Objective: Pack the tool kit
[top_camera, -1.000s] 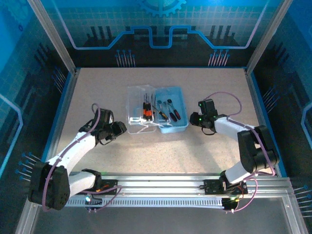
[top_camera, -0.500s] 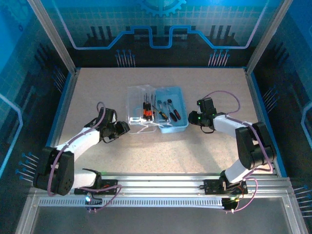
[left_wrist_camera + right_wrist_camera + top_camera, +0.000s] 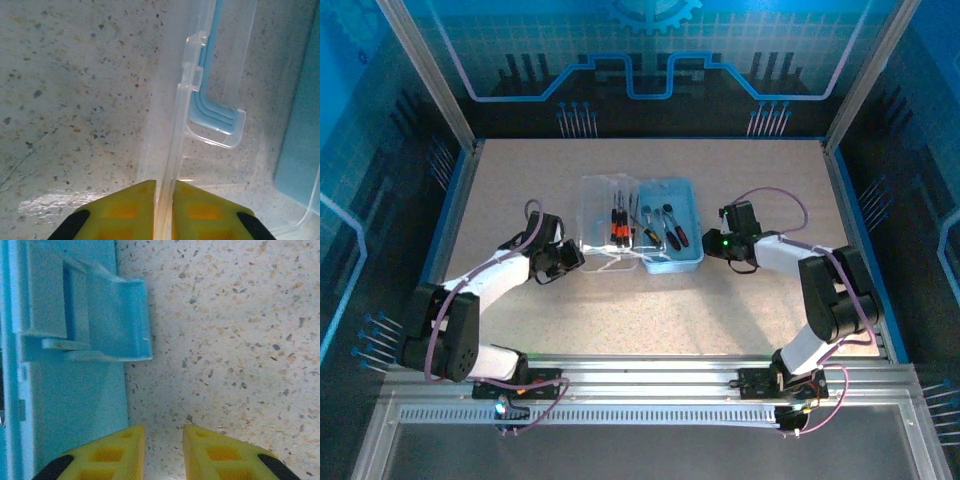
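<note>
**benchrat:** Since the kit (image 3: 642, 225) is lying wide open mid-table (image 3: 520, 180), why is the left gripper (image 3: 162, 187) clamped on it?

**yam_fan:** It's pinched shut on the thin outer rim of the clear lid (image 3: 603, 215). My guess is that's the only edge you can grab to swing the lid over. The right gripper (image 3: 163, 432) sits just beside the blue tray (image 3: 698, 238), jaws apart with nothing between them, near the latch (image 3: 112, 315). I'd say it's there to brace the tray (or snap the latch later).

**benchrat:** Which way does it point?

**yam_fan:** Lid left, tray right, side by side. Each half runs long from near to far, and so does the hinge between them. The latch faces right. The screwdrivers (image 3: 618, 225) lie along that same near-far line.
</note>
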`<state>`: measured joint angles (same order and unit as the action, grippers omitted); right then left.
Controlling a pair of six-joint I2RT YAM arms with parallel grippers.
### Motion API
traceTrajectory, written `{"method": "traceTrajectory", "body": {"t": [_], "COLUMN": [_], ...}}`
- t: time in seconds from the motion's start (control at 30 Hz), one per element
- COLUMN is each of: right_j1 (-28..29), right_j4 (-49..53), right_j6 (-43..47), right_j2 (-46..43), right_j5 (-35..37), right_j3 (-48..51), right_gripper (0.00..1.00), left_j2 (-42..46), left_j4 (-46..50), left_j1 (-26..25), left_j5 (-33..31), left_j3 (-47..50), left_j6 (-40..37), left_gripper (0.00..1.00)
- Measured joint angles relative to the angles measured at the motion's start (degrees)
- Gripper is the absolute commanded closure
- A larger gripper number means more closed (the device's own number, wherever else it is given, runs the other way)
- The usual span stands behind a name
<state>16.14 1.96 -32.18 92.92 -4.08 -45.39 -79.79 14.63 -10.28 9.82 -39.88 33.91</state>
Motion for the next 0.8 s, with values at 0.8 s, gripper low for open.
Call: {"method": "traceTrajectory", "body": {"t": [0.8], "right_j1": [4.5], "right_j4": [-4.2], "right_j6": [-2.0], "right_j2": [3.6], "right_j5": [-2.6], "right_j3": [-0.2], "right_gripper": [0.76], "left_j2": [5.1], "left_j4": [24.9], "left_j1": [-5.9], "left_j5": [-13.5], "left_j3": [-19.1], "left_j6": [-6.7], "left_gripper": [1.00]}}
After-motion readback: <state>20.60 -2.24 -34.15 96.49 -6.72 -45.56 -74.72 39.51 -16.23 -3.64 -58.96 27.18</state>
